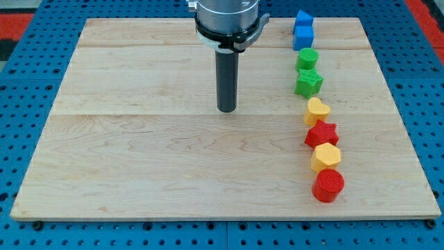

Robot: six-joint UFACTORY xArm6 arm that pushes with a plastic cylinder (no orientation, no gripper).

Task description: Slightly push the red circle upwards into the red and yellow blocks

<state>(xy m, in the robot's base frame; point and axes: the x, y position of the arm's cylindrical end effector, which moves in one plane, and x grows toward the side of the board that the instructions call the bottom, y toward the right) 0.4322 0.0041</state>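
The red circle (327, 185) lies at the bottom of a column of blocks on the board's right side. Just above it, touching or nearly so, sits a yellow hexagon (325, 157). Above that come a red star (322, 133) and a yellow heart-like block (316, 110). My tip (226, 109) stands near the board's middle, well to the left of the column and higher in the view than the red circle. It touches no block.
Higher in the same column are a green star (308, 82), a green circle (307, 59) and two blue blocks (303, 29) at the top. The wooden board (139, 153) lies on a blue pegboard.
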